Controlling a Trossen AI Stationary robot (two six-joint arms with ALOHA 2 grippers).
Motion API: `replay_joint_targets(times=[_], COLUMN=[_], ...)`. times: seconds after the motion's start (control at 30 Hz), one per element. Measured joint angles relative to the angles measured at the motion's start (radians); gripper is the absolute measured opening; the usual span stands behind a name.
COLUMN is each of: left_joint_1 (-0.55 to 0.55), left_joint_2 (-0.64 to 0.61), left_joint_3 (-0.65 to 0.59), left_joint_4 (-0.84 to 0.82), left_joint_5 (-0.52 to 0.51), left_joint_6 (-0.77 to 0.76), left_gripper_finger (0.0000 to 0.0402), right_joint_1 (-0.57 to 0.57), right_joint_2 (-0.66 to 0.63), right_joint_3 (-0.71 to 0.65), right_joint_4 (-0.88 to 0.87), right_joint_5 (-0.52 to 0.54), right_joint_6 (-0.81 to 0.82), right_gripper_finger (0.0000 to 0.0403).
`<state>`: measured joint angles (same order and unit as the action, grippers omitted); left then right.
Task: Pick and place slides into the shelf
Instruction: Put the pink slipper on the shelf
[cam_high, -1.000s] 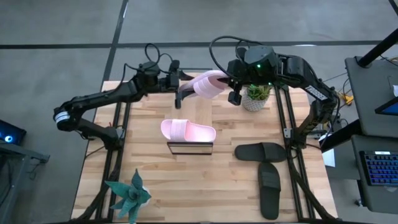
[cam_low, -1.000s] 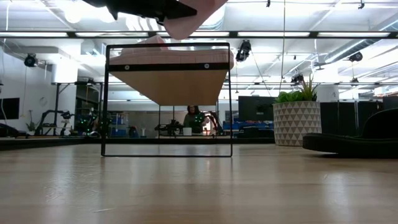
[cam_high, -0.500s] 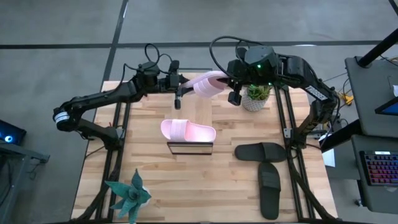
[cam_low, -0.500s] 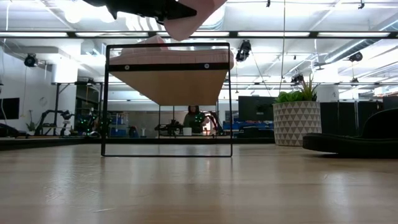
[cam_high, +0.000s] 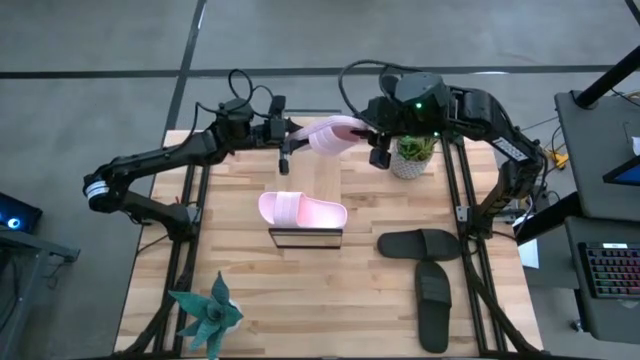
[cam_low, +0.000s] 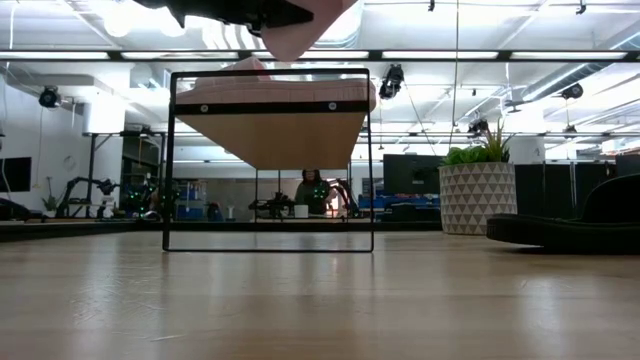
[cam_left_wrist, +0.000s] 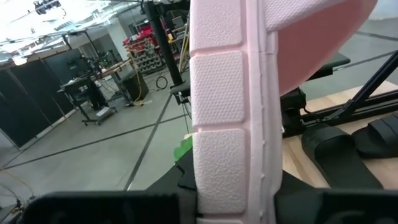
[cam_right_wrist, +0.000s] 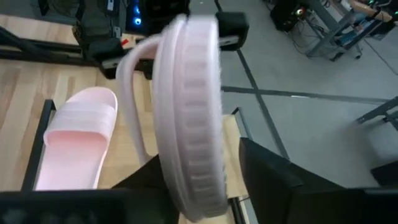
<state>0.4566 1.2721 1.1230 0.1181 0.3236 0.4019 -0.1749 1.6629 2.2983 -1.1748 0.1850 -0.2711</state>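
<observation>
Item: handover of one pink slide (cam_high: 330, 134), in the air above the counter's (cam_high: 240, 290) far edge. Change since a second ago: left claw (cam_high: 287, 143) has gone from spread to pressed together on the slide's end nearer it, and right claw (cam_high: 372, 135) is loosening at the opposite end; whether its fingers have cleared the sole cannot be told. Meaning, as a judgement: the slide passes to the left arm for placing. Position: slide spans between both claws, sole on edge. Other stock: second pink slide (cam_high: 302, 210) resting on the shelf (cam_high: 305, 238) at mid-counter; black slides (cam_high: 428, 268) on the counter toward its right edge, untouched.
</observation>
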Motion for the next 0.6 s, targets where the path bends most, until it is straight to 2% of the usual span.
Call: replay_joint_targets(times=[0.1, 0.2, 0.4, 0.6], left_joint_1=[0.000, 0.000, 0.001, 0.001], left_joint_2=[-0.011, -0.019, -0.027, -0.024], left_joint_3=[-0.001, -0.001, -0.014, -0.043], left_joint_4=[-0.004, -0.005, 0.015, 0.136], left_joint_5=[-0.037, -0.070, -0.135, -0.162], left_joint_6=[-0.005, -0.072, -0.191, -0.351], left_gripper_finger=[0.0040, 0.0040, 0.0040, 0.0040], right_joint_1=[0.000, 0.006, 0.052, 0.130], right_joint_2=[-0.007, -0.026, -0.055, -0.051], right_joint_3=[0.029, 0.041, 0.039, 0.038], right_joint_4=[0.000, 0.000, 0.002, 0.004], right_joint_5=[0.018, 0.068, 0.167, 0.269], right_joint_6=[-0.002, -0.016, -0.085, -0.149], right_gripper_finger=[0.0164, 0.0169, 0.0160, 0.0147])
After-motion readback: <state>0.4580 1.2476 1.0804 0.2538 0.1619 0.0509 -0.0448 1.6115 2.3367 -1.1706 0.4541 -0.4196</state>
